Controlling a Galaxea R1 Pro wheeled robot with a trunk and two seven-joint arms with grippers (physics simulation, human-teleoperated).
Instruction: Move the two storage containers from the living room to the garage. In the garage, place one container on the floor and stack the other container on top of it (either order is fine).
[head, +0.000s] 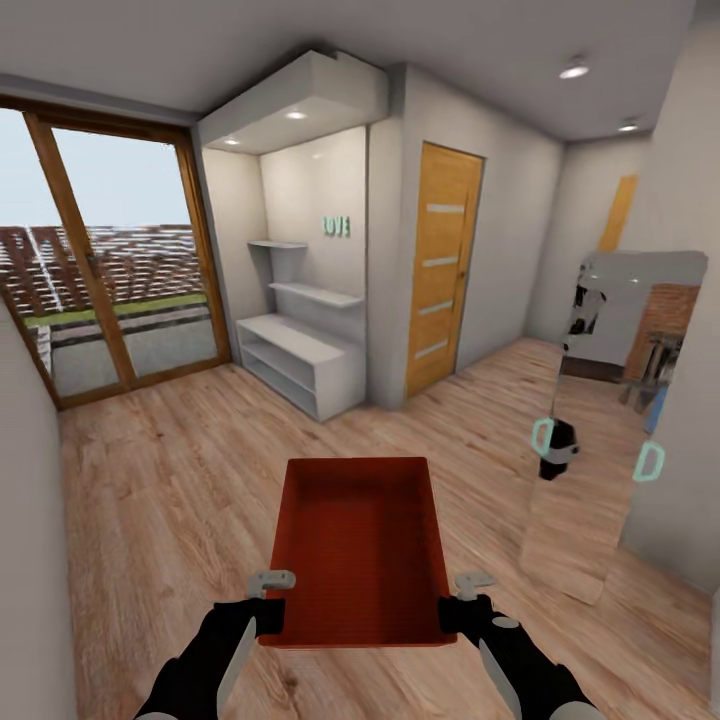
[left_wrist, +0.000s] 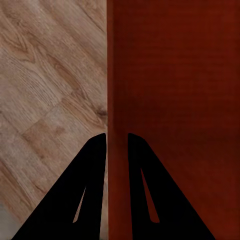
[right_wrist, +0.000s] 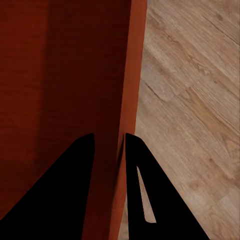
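Here the left gripper (left_wrist: 116, 137) is closed on the left wall of the storage container (head: 360, 545), and the right gripper (right_wrist: 109, 137) is closed on its right wall. The red bin is held up above the wood floor (head: 160, 480). Beyond the bin, white shelves (head: 300, 365) and a wooden door (head: 443, 265) are seen.

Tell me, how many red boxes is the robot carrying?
1. The red storage container hangs over the wood floor, its side walls pinched by the left gripper and right gripper. No second container is in sight here; it may be elsewhere.
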